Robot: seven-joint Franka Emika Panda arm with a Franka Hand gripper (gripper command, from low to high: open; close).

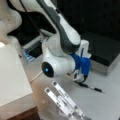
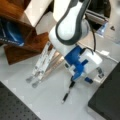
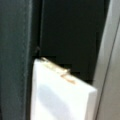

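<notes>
Low over the pale grey tabletop (image 1: 105, 100), in a front view, the white Franka arm (image 1: 62, 32) bends down toward the frame's centre, its blue-and-white wrist block (image 1: 83, 63) close above the surface. The gripper (image 1: 79, 79) sits at the upper right of that block, with a thin black pen-like rod (image 1: 92, 87) lying on the table at centre right. Whether the pincer is apart or together I cannot tell, as the wrist hides it. Two pale metal slotted strips (image 1: 63, 101) lie at lower centre, a white-topped wooden box (image 1: 12, 75) fills the left, and a black slab (image 1: 105, 47) sits at upper right. The likely trouble is the low wrist catching the rod and rolling it away.

From the opposite side, in a front view, the gripper (image 2: 75, 76) shows at centre right beneath the blue mount (image 2: 76, 61), with the black rod (image 2: 68, 92) to its lower left; whether or not one end is touching the fingers, I cannot say. The metal strips (image 2: 41, 66) lean from the wooden shelf (image 2: 23, 47) at left down to the table. A sideways sweep of the elbow could, I judge, knock them flat.

Up close, the wrist view shows only a white panel (image 3: 60, 95) with a chipped brownish top edge at lower centre, against dark surfaces (image 3: 72, 32). The gripper does not show here, so contact could go unnoticed.
</notes>
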